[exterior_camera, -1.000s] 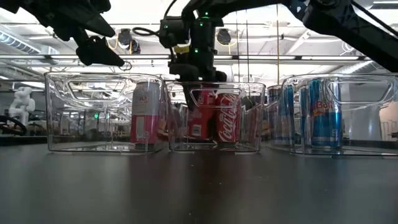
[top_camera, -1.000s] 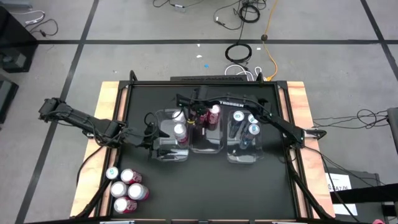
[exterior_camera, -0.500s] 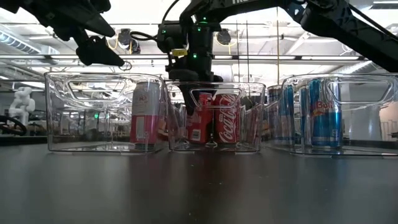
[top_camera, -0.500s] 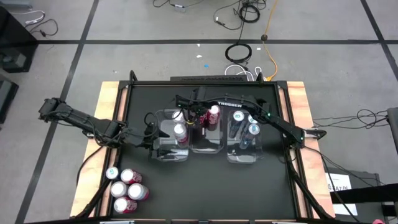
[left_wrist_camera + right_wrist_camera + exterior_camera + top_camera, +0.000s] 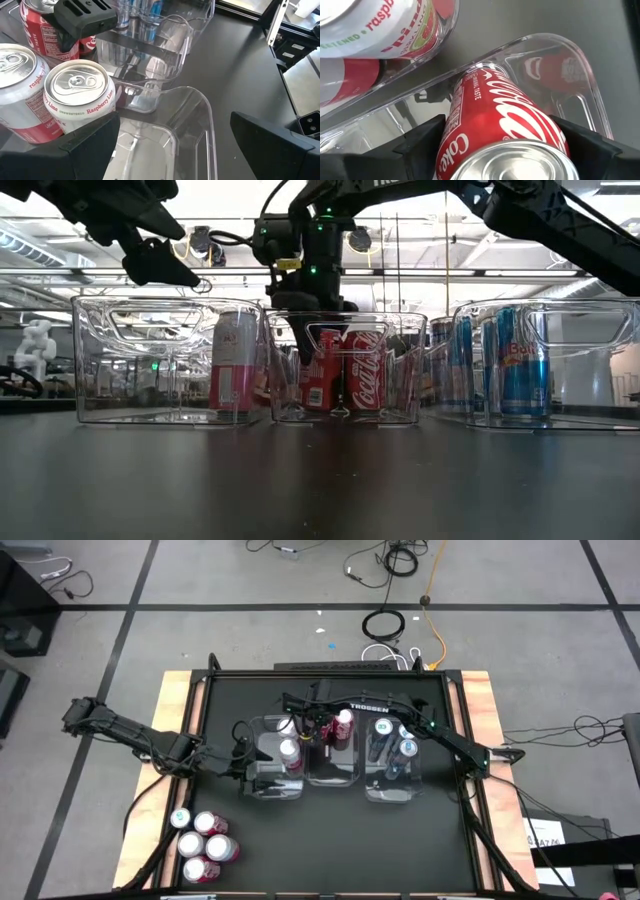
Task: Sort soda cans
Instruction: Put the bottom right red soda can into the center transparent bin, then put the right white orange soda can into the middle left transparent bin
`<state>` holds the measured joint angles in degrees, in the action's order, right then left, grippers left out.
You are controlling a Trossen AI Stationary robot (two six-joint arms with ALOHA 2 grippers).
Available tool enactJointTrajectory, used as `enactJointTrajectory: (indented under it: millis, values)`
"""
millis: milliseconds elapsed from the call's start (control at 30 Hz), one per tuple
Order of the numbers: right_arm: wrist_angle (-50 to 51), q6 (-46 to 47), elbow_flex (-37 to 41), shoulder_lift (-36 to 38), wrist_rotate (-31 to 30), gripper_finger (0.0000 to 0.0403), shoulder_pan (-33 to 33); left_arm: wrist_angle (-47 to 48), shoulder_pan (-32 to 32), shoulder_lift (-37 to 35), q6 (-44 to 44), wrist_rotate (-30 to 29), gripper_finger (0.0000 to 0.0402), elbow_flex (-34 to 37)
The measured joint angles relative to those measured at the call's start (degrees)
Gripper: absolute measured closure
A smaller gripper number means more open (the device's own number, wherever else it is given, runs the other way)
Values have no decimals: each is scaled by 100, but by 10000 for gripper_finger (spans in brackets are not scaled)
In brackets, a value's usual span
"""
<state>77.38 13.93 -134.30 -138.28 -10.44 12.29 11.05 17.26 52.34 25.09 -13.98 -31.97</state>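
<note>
Cans sort by kind into bins: right gripper [image 5: 318, 330], jaws spread around a Coke can [image 5: 507, 145], stands it in the middle bin [image 5: 335, 778]; left gripper [image 5: 243, 755] hovers spread over the left bin [image 5: 200, 130]; five cans [image 5: 203, 845] wait near the tabletop's front-left corner.

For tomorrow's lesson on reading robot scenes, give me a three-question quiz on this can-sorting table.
1. True or false: the right gripper is inside the middle bin, its fingers either side of a red Coca-Cola can.
2. Which bin holds the blue cans? A middle; B the one on the right in the high view; C none.
3. How many bins are on the table?
Key: 1 true; 2 B; 3 three.
</note>
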Motion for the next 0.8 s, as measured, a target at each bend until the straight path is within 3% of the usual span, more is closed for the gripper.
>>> enactJointTrajectory:
  millis: [300, 800]
  values:
    - [255, 19, -33, 3, -7, 20, 0, -2, 2, 0, 1, 0, 15, 0]
    - [530, 256, -35, 901, 8, 18, -357, -4, 1, 0, 1, 0, 15, 0]
